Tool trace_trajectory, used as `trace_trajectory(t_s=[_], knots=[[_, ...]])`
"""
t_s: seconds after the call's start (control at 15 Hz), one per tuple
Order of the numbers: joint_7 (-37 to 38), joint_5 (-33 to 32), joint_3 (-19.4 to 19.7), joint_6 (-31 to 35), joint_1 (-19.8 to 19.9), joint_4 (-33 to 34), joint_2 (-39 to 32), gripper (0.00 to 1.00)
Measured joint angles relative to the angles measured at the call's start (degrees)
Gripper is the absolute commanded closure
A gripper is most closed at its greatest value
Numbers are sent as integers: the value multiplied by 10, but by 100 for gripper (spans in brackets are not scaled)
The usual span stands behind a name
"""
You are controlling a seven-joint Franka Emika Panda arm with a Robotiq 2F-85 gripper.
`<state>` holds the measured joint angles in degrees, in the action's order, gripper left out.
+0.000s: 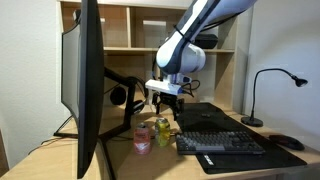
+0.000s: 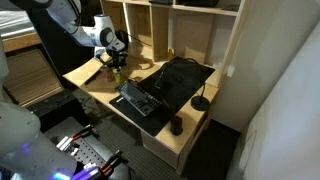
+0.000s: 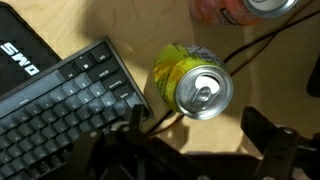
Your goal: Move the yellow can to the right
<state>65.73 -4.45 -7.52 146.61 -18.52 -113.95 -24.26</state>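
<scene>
The yellow can (image 3: 190, 80) stands upright on the wooden desk, its metallic top facing the wrist camera. It also shows in an exterior view (image 1: 163, 130), next to the pink can (image 1: 143, 138). My gripper (image 3: 200, 135) is open and empty. It hovers above the yellow can, with the can just beyond the fingertips and not between them. In the exterior views the gripper (image 1: 165, 97) (image 2: 115, 62) hangs over the yellow can. The pink can's top shows at the upper edge of the wrist view (image 3: 235, 10).
A black keyboard (image 3: 60, 100) (image 1: 220, 143) lies close beside the yellow can. A cable (image 3: 250, 45) runs past the cans. A large monitor (image 1: 85, 80) stands on the other side of the pink can. A desk lamp (image 1: 265, 95) and a mouse (image 1: 290, 142) sit beyond the keyboard. Wooden shelves (image 1: 130, 30) are behind.
</scene>
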Motion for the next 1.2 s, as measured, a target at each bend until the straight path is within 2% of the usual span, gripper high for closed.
trace_trajectory(t_s=[0.2,0.47,1.2], knots=[[0,1,1,5,-1,4,-16,0],[-2,6,1,45,-1,19,-45,0],[-5,17,10,44,-10,27,-68,0]])
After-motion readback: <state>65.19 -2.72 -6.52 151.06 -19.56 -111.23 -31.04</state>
